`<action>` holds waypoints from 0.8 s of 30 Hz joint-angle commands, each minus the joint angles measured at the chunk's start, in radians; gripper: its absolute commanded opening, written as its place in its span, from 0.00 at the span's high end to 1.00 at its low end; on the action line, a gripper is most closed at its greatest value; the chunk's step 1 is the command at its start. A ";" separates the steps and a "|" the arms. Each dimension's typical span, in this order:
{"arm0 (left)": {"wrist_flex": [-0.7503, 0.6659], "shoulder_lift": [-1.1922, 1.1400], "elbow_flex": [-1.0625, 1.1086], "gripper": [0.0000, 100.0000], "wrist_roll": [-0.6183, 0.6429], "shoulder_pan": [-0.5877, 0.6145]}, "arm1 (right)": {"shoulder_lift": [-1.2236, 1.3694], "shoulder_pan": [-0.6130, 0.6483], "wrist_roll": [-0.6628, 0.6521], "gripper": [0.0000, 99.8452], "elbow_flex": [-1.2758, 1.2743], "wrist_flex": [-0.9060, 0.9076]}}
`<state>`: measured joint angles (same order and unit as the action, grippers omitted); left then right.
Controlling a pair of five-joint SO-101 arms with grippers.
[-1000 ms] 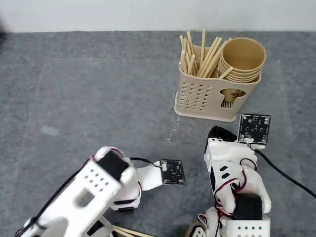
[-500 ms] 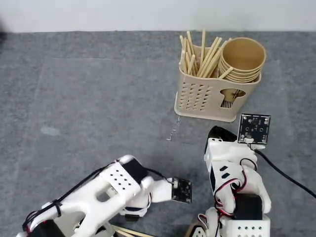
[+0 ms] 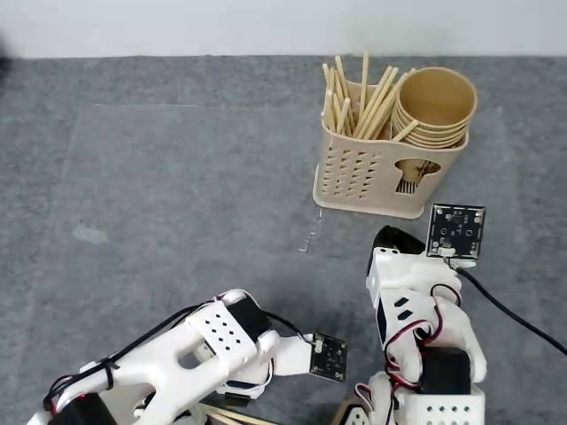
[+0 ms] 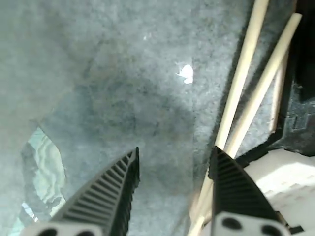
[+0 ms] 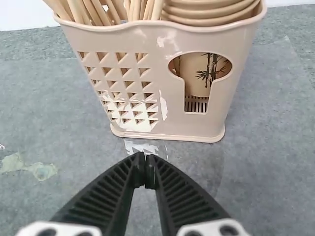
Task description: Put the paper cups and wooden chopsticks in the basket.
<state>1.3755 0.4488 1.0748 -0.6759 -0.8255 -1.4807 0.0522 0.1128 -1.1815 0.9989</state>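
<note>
Left wrist view is showing my left gripper (image 4: 174, 158) hanging open over the table (image 3: 177, 177) at its near edge. Two loose chopsticks (image 4: 246, 83) are lying just beside one finger, outside the gap. Closing now, I am risking grabbing nothing, or pinching one stick and flicking the other away. My right gripper (image 5: 145, 162) is sitting shut near the basket (image 5: 162, 98), which is holding the paper cups (image 3: 434, 97). No readable writing is showing, just a bamboo drawing (image 5: 204, 73) on a cup.
</note>
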 commanded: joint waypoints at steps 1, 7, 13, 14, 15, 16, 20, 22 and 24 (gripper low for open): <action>-0.051 -0.005 0.021 0.78 -0.005 -0.005 | -0.005 -0.012 -0.012 0.99 0.009 -0.024; -0.057 -0.005 0.025 0.78 -0.003 -0.005 | -0.005 -0.012 -0.012 0.99 0.009 -0.025; -0.055 -0.057 0.008 0.78 -0.002 -0.005 | -0.005 -0.012 -0.012 0.99 0.009 -0.025; -0.057 -0.091 -0.005 0.78 -0.002 -0.002 | -0.005 -0.012 -0.012 0.99 0.009 -0.025; -0.060 -0.129 -0.021 0.78 -0.002 0.003 | -0.005 -0.012 -0.012 0.99 0.009 -0.025; -0.061 -0.170 -0.042 0.78 -0.002 0.011 | -0.005 -0.012 -0.012 0.99 0.009 -0.025; -0.060 -0.311 -0.111 0.79 -0.003 0.058 | -0.005 -0.012 -0.012 0.99 0.009 -0.025; -0.057 -0.350 -0.130 0.79 -0.003 0.058 | -0.005 -0.012 -0.012 0.99 0.009 -0.025; -0.055 -0.359 -0.136 0.79 -0.003 0.057 | -0.005 -0.012 -0.012 0.99 0.009 -0.025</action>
<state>1.3280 0.1297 0.9735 -0.6759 -0.7795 -1.4807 0.0522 0.1128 -1.1815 0.9989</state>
